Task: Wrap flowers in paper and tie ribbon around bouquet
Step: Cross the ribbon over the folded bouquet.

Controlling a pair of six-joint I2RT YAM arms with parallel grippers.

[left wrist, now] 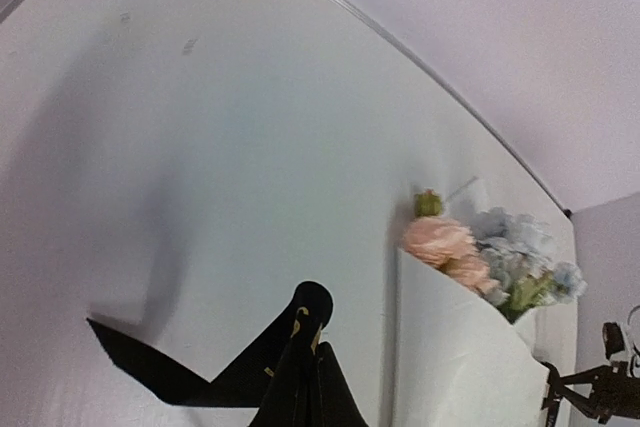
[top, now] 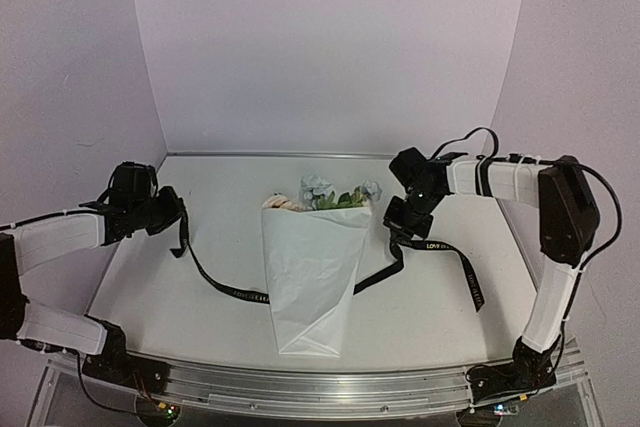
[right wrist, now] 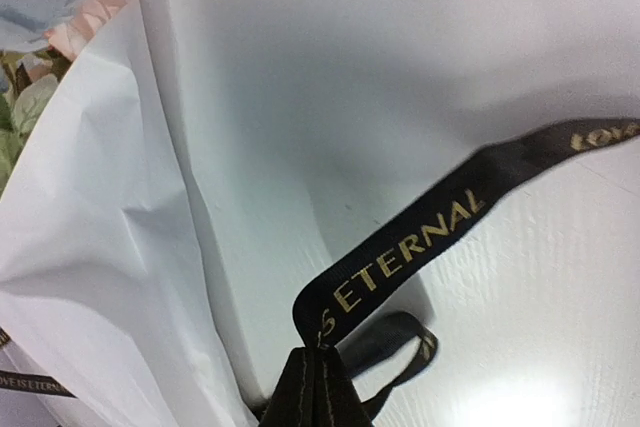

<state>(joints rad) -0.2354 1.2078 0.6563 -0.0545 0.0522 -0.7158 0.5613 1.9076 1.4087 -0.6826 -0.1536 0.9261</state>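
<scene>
The bouquet (top: 315, 267) lies at the centre of the top view, with its tip toward the bottom edge and its blooms (top: 320, 192) toward the top. The ribbon (top: 230, 290) meets the cone on both sides and seems to run beneath it, though that stretch is hidden. At mid-left, the left gripper (top: 180, 217) is clamped on one end. Right of the blooms, the right gripper (top: 398, 229) pinches the ribbon too, and a tail trails across the table (top: 430, 327) toward lower right.
</scene>
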